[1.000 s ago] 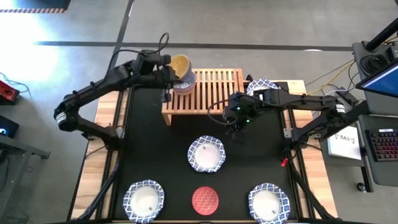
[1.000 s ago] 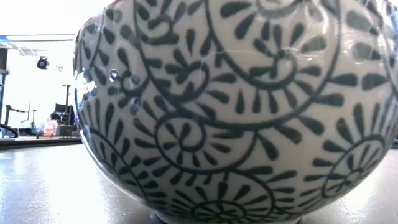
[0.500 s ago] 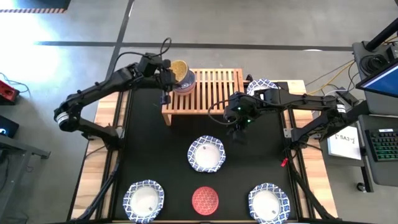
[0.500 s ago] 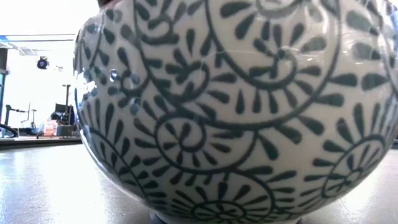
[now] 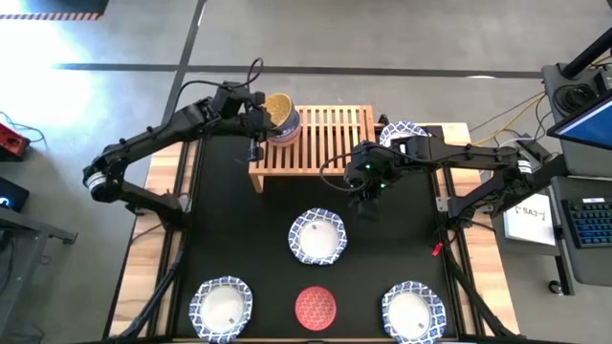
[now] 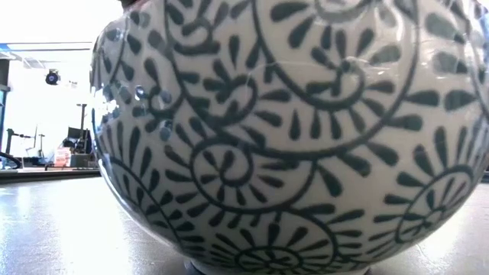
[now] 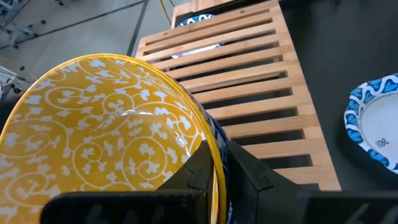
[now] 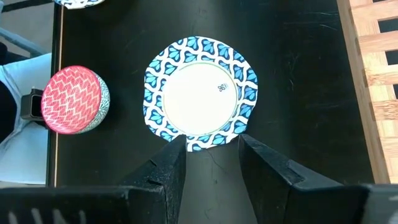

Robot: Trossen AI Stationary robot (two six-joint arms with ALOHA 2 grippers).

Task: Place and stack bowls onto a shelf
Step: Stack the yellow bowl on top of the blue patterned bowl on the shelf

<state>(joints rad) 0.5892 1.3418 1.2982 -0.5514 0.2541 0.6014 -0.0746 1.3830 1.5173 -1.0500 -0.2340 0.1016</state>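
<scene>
Yellow bowl (image 7: 106,137) is pinched at its rim by the left gripper (image 5: 256,117), tilted over a blue bowl (image 5: 284,129) at the shelf (image 5: 330,143) left end, 11 o'clock | right gripper (image 8: 211,152) is held spread behind and to the right of the centre white bowl (image 8: 199,93) | red bowl (image 5: 316,307) at 6 o'clock

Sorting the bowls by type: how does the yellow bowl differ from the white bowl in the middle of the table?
The yellow bowl is small, tilted and held by the left gripper over the shelf; the white bowl is wider, blue-rimmed, and sits flat and free in front and to the left of the open right gripper. Both are round and patterned.
</scene>
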